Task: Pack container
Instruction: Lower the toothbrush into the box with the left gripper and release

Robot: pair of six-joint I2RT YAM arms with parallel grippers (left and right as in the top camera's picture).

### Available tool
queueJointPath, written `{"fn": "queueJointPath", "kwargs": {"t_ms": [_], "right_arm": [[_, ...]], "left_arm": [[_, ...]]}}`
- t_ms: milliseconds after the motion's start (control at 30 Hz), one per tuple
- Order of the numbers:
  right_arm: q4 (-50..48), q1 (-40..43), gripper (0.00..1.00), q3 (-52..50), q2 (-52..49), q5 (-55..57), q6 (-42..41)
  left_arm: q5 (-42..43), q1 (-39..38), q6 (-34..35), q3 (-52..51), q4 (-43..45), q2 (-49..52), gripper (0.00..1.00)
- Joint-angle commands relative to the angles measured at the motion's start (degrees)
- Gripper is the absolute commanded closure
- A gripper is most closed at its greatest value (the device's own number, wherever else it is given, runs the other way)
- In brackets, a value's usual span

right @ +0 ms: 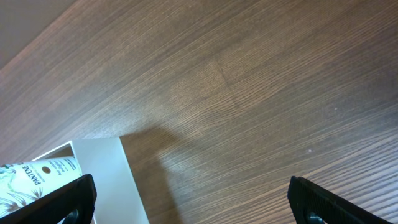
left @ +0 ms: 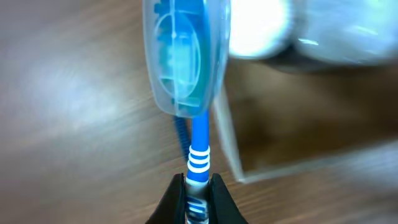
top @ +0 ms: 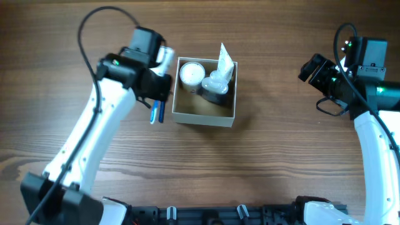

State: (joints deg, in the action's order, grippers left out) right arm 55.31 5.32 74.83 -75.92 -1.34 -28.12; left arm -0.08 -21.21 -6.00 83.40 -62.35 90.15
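Overhead: the left end effector (top: 157, 90) clenches a blue, clear-capped plastic toothbrush (top: 157, 114) just outside the left wall of the square white-walled cardboard container (top: 203, 119), its long axis parallel to that wall.

Left wrist: the container lies to the toothbrush's right.

Right wrist: the right end effector (right: 196, 199) hangs released, farther off.

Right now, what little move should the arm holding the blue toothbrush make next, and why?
Probably shift the left gripper toward the container, over its wall. It is shut on the toothbrush, which hangs outside, beside that wall; the jar fills a far corner, while the near half looks bare.
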Motion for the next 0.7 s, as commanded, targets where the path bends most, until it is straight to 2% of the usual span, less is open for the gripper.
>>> {"fn": "queueJointPath", "kwargs": {"t_ms": [0,200,367,533,667], "right_arm": [[0.0,0.1,0.00,1.0,-0.6,-0.7,-0.5],[0.0,0.1,0.00,1.0,-0.6,-0.7,-0.5],[0.0,0.1,0.00,1.0,-0.6,-0.7,-0.5],[0.0,0.1,0.00,1.0,-0.6,-0.7,-0.5],[0.0,0.1,0.00,1.0,-0.6,-0.7,-0.5]], "left_arm": [[0.9,-6.3,-16.2,0.7,0.3,-1.4,0.96],[0.9,-13.6,-36.1,0.6,0.6,-1.1,0.96],[1.2,-16.6,-39.5,0.6,3.0,-1.1,0.96],[7.0,-17.3,-49.7,0.6,2.7,-1.1,0.96],[7.6,-17.2,-52.4,0.6,3.4,-0.6,0.95]]}}
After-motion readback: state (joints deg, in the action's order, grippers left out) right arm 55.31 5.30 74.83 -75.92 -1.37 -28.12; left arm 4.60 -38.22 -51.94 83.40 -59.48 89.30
